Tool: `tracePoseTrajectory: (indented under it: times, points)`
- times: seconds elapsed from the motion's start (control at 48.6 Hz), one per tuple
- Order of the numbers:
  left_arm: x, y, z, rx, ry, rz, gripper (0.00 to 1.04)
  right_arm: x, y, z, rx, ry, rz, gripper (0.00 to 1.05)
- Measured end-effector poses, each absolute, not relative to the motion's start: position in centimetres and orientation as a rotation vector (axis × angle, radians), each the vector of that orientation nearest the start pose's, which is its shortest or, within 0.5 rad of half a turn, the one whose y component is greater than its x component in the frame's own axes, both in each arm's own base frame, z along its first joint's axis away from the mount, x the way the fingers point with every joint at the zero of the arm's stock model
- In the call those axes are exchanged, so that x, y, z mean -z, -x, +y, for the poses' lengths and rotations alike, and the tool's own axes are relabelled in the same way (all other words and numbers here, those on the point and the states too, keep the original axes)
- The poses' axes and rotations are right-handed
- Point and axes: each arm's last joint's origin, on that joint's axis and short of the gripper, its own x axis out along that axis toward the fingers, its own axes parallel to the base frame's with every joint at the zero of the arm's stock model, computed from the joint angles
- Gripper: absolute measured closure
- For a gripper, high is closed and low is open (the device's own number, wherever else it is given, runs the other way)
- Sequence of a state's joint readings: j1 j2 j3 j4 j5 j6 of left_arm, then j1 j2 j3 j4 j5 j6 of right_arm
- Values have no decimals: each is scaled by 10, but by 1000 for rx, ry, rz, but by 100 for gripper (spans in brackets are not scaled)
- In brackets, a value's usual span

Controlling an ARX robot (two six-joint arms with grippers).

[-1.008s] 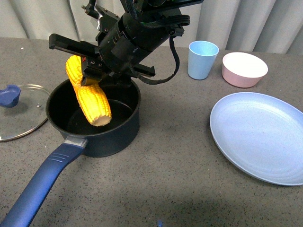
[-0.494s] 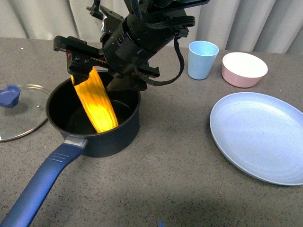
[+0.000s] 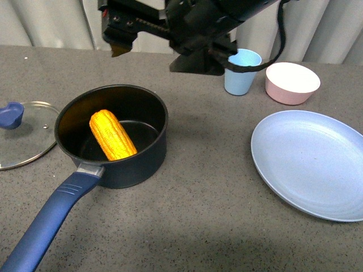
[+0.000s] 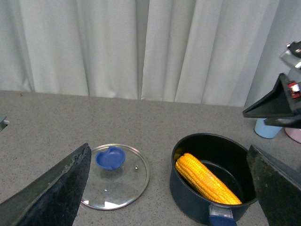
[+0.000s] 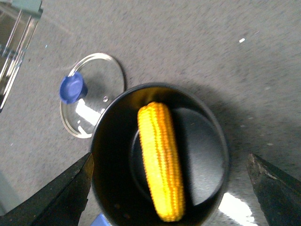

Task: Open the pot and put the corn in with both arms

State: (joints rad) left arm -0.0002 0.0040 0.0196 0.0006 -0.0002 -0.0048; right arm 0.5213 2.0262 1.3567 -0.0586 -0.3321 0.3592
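The dark navy pot (image 3: 142, 164) stands open at the left of the table, its long blue handle (image 3: 51, 218) pointing to the near edge. The yellow corn (image 3: 112, 135) lies loose inside it, leaning on the pot's left wall; it also shows in the left wrist view (image 4: 207, 179) and the right wrist view (image 5: 161, 160). The glass lid (image 3: 25, 136) with its blue knob (image 3: 11, 115) lies flat on the table left of the pot. My right gripper (image 5: 171, 197) is open and empty, behind the pot. My left gripper (image 4: 171, 188) is open and empty, off to the side of pot and lid.
A light blue cup (image 3: 242, 71) and a pink bowl (image 3: 292, 83) stand at the back right. A large light blue plate (image 3: 312, 164) lies at the right. Grey curtains hang behind the table.
My right gripper opened and let go of the corn, which dropped into the pot. The right arm then rose up and back, away from the pot.
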Motion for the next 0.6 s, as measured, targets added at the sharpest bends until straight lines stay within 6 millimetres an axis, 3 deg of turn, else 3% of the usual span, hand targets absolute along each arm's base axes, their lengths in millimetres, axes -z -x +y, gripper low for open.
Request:
tracePoseTrajectory:
  times: [0.288, 0.473, 0.597]
  points:
    - [-170, -97, 0, 0, 5, -16, 7, -191, -338, 153, -391, -261, 687, 9]
    - [-170, -97, 0, 0, 5, -16, 7, -192, -300, 106, -181, -217, 540, 9]
    - [-170, -97, 0, 0, 5, -16, 7, -194, -280, 92, -119, -186, 422, 9]
